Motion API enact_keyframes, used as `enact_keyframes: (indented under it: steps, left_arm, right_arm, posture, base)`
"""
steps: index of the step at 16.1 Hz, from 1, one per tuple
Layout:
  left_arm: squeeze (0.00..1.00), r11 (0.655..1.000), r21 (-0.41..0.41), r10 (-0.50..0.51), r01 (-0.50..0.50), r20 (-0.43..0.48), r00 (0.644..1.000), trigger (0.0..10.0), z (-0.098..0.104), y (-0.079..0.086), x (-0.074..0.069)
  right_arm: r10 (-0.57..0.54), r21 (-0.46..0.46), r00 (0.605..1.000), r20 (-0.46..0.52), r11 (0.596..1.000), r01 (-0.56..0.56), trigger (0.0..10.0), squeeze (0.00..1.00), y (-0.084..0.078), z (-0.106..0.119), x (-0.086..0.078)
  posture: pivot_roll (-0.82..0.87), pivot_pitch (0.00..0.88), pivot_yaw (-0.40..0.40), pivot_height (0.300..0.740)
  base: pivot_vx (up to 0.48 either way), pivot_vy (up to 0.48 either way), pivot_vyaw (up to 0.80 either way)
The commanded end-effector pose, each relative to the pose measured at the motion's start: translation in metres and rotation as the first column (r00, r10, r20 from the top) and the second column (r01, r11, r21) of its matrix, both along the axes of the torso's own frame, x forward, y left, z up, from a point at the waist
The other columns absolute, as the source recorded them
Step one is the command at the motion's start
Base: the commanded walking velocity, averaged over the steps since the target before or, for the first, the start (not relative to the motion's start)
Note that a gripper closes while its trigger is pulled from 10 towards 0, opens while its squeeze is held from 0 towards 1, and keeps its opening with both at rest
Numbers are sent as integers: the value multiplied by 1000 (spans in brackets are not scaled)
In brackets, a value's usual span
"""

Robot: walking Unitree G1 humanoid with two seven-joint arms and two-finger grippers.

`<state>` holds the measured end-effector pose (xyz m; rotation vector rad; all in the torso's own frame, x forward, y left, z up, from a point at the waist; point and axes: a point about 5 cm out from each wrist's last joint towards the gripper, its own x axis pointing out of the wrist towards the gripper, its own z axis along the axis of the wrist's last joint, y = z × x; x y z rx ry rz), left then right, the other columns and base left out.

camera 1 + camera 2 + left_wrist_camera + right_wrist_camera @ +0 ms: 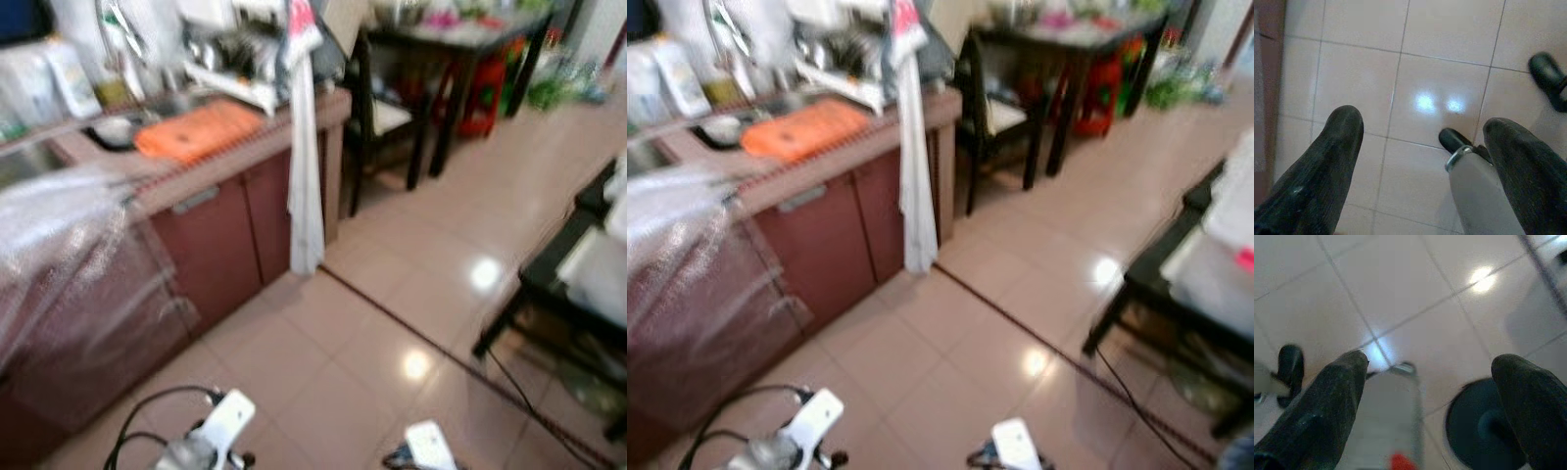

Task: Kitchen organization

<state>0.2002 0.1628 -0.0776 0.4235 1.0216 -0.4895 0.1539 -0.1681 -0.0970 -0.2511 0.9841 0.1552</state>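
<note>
A kitchen counter (225, 166) with red-brown cabinet doors runs along my left, blurred. On it lie an orange folded cloth and a small bowl (116, 130), with a dish rack (240, 61) and bottles behind. A white towel (305, 166) hangs over the counter's end. Both arms hang low over the tiled floor. My left gripper (1422, 147) is open with nothing between its fingers. My right gripper (1430, 382) is open too, above the robot's own leg and foot.
Clear plastic wrap (69, 255) covers the near cabinet on the left. A dark dining table (460, 39) with a chair (377, 117) stands at the back. A low black table (578, 284) is on the right. A cable (460, 367) crosses the pink tiled floor (333, 343).
</note>
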Motion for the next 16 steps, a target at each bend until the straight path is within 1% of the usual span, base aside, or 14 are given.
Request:
enact_keyframes:
  steps: [1, 6, 7, 11, 16]
  left_arm:
    - [0, 1000, -18, 20, -19, 24, 1000, 10000, 3, -4, 6]
    - [0, 996, -37, 82, -82, 5, 997, 10000, 0, -2, 2]
    - [0, 996, -35, 81, -81, 6, 997, 10000, 0, -2, 1]
    - [0, 997, -36, 67, -66, 7, 998, 10000, 1, -2, 3]
    - [0, 1000, -21, 17, -16, 9, 1000, 10000, 3, -3, 5]
  right_arm:
    - [-3, -9, 999, -33, 1000, 3, 10000, 0, -5, -2, -6]
    - [15, -14, 999, -31, 1000, -16, 10000, 0, -7, -1, -4]
    - [16, -14, 999, -31, 1000, -17, 10000, 0, -7, -1, -4]
    - [16, -9, 999, -31, 1000, -16, 10000, 0, -6, -1, -4]
    - [7, -4, 1000, -28, 1000, -7, 10000, 0, -4, -1, -3]
  posture:
    - [-152, 0, 48, 740]
    - [-156, 0, 34, 740]
    - [-156, 0, 34, 740]
    - [-157, 0, 40, 740]
    - [-154, 0, 53, 740]
  base:
    - [0, 0, 0]
    - [0, 0, 0]
    - [0, 0, 0]
    - [319, 0, 0]
    - [397, 0, 0]
